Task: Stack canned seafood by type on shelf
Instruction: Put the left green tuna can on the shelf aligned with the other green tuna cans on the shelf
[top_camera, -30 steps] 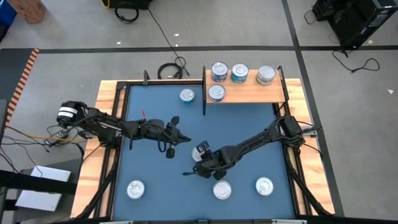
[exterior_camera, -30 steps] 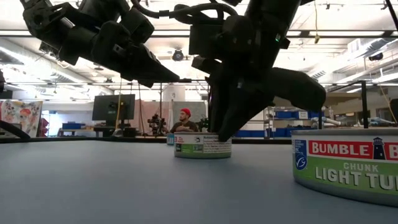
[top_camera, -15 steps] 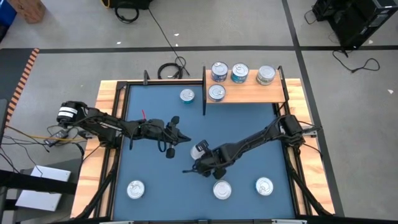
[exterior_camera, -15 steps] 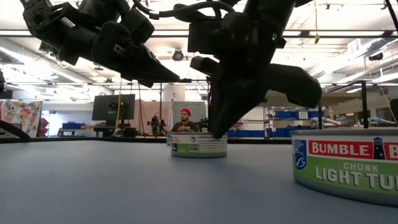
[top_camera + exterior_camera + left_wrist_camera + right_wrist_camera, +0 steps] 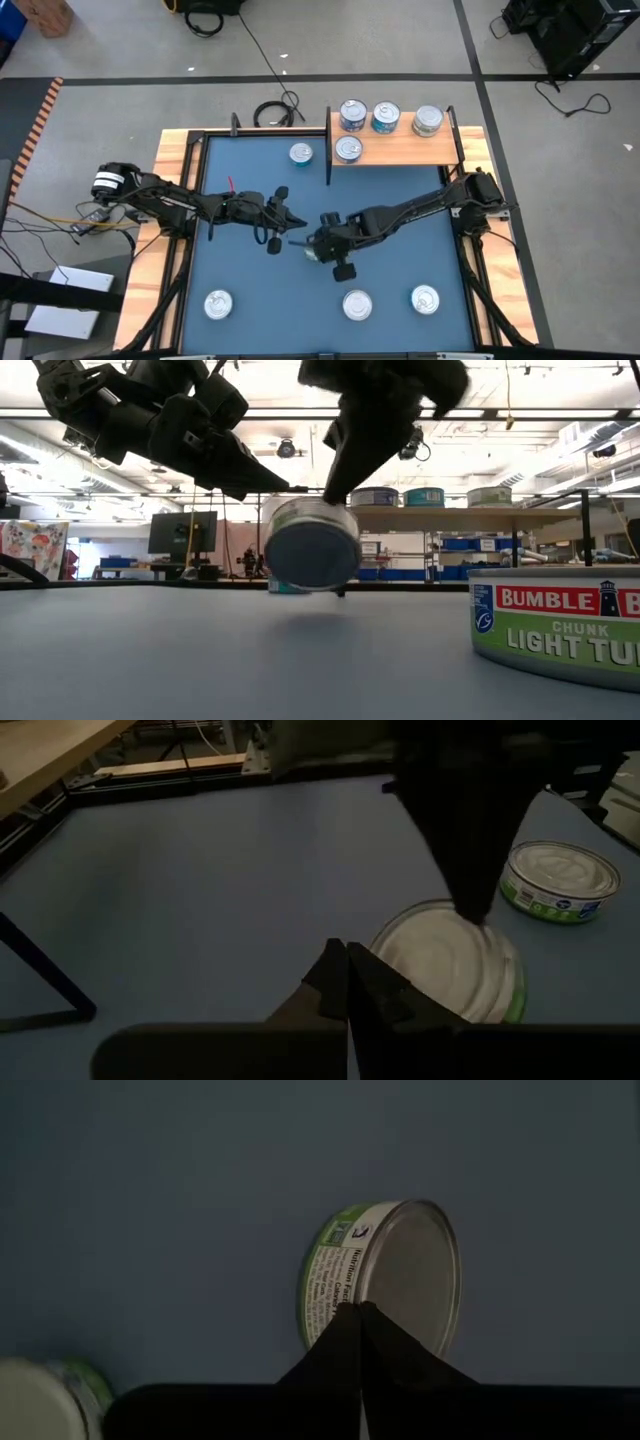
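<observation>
Tins like the tin [image 5: 312, 545] hanging tilted above mid-desk, apparently pinched at its rim by the right tool [image 5: 312, 245] with fingers nearly together, are stiff, weighty and slick, better gripped across the sidewall; left tool [image 5: 298, 225] is closed, empty.

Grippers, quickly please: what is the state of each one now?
Left gripper: closed, holding nothing.
Right gripper: closed, tips against a tipped can; grip unclear.

Open blue mat [image 5: 240, 270] left; tins [image 5: 357, 304] near front edge
</observation>
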`<state>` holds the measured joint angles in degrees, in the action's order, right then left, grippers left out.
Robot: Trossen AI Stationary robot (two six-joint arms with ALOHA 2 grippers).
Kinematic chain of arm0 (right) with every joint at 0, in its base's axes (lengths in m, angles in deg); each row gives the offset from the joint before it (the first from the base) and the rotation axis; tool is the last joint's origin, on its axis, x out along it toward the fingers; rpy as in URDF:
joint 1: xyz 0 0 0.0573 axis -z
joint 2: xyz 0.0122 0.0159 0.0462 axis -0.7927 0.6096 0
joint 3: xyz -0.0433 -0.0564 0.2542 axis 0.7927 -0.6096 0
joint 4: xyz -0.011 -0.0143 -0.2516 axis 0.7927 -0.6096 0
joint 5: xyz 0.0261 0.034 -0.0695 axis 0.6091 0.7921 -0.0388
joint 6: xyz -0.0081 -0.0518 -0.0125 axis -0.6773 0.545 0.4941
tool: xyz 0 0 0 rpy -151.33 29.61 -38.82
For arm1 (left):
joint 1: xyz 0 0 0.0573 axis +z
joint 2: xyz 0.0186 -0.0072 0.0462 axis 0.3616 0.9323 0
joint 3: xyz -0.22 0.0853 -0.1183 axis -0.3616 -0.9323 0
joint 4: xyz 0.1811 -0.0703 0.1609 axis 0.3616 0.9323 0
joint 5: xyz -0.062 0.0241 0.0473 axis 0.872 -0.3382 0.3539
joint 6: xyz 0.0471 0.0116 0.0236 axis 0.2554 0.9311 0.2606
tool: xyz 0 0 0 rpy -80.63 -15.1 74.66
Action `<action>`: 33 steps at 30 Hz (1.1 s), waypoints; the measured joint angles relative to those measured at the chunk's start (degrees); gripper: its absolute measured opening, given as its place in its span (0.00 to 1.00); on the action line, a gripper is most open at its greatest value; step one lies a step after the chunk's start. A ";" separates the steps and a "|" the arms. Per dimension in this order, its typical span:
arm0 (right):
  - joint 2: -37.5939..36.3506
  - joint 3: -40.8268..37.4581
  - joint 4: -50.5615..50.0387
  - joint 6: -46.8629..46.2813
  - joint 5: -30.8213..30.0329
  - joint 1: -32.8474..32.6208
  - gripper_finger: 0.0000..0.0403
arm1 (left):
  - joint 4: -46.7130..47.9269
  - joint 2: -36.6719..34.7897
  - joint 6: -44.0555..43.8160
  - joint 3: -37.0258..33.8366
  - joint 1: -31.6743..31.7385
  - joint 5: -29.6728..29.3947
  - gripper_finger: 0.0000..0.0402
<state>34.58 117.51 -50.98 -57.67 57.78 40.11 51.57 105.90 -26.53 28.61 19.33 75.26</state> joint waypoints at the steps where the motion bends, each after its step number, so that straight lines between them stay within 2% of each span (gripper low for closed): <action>1: -0.03 0.00 -0.18 -2.99 0.42 0.56 0.00 | 0.00 0.00 -0.01 0.00 0.00 0.00 0.00; 7: -0.29 0.00 -0.23 -17.73 6.62 4.00 0.00 | 0.00 0.00 -0.07 0.00 0.00 0.02 0.00; 14: -0.29 0.00 1.20 -26.50 12.90 6.51 0.00 | 0.00 -0.02 -0.12 0.00 0.00 0.02 0.00; 24: -0.47 -5.10 3.78 -30.07 14.66 9.06 0.00 | 0.26 -0.02 -0.14 0.00 0.00 0.07 0.00; 33: -1.08 -5.53 6.90 -30.55 20.32 9.49 0.00 | 0.22 -0.02 -0.12 0.00 0.00 0.09 0.00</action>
<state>33.50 111.98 -44.08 -88.22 78.11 49.61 51.79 105.88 -26.65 28.61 19.33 75.34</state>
